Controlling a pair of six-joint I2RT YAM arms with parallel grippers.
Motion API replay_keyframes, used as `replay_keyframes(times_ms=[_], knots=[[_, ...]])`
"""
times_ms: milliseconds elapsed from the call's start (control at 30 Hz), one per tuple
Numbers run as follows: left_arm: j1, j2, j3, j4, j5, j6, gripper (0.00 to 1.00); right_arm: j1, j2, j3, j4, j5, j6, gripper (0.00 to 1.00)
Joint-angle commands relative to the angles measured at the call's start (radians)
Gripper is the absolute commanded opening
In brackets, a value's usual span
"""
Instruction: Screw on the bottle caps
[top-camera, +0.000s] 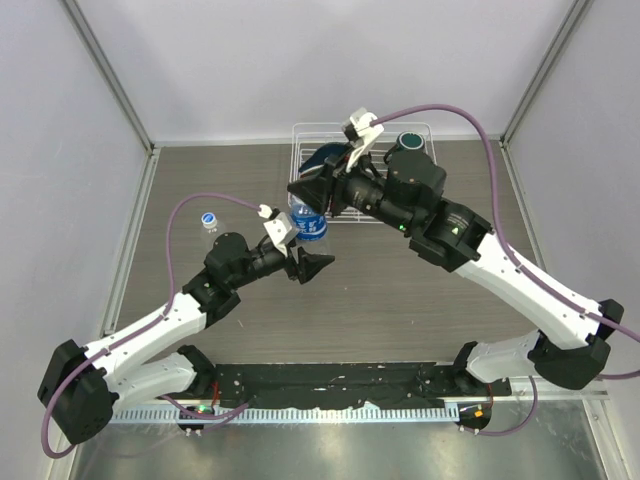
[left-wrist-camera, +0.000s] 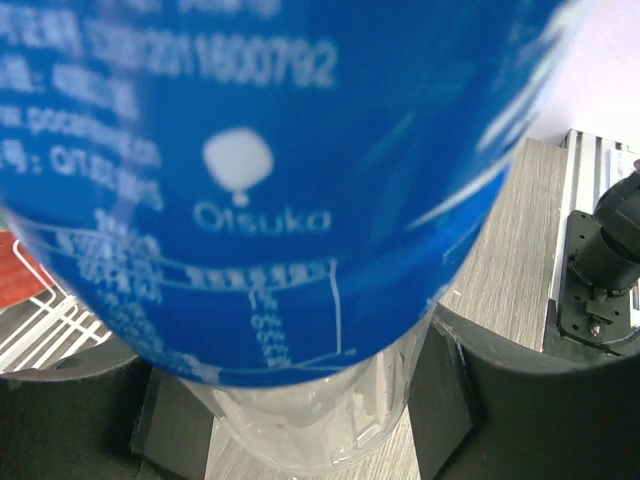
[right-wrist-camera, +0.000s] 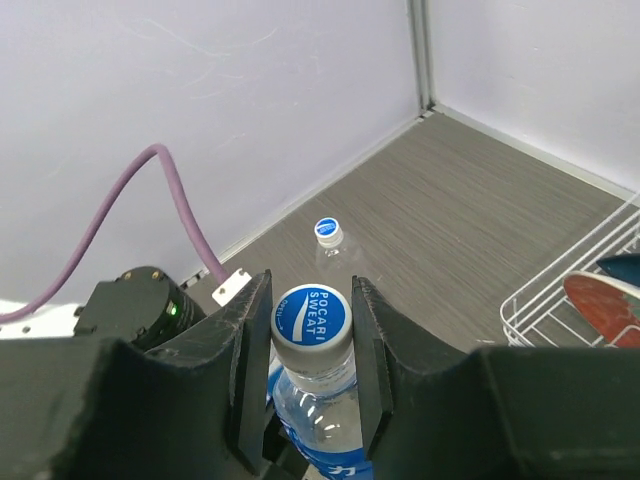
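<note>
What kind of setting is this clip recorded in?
Probably a lab test cell: pale panel walls on metal posts, a grey wood-grain tabletop, a white wire rack.

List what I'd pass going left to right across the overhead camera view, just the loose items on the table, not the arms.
plain bottle → blue-label bottle → dark green mug
</note>
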Motion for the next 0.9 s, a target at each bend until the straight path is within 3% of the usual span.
replay_keyframes(times_ms=[0,233,567,700,867], knots=[[0.017,-0.037,0.030,0.201,-0.078,-0.008,0.00,0.087,0.072,0.053,-0.215,0.339,0.032,0.01],[0.021,-0.047,0.018,0.187,-0.077,-0.012,0.00,0.195,0.168,0.132,-0.376,0.741,-0.008,0.01],[0.027,-0.049,0.021,0.178,-0.106,-0.014,0.00,0.256,0.234,0.176,-0.376,0.898,-0.008,0.05],[0.027,-0.052,0.013,0.173,-0.098,-0.017,0.00,0.258,0.238,0.256,-0.364,0.861,-0.037,0.32],[0.033,-0.064,0.005,0.167,-0.095,-0.017,0.00,0.258,0.227,0.345,-0.364,0.837,-0.060,0.40]])
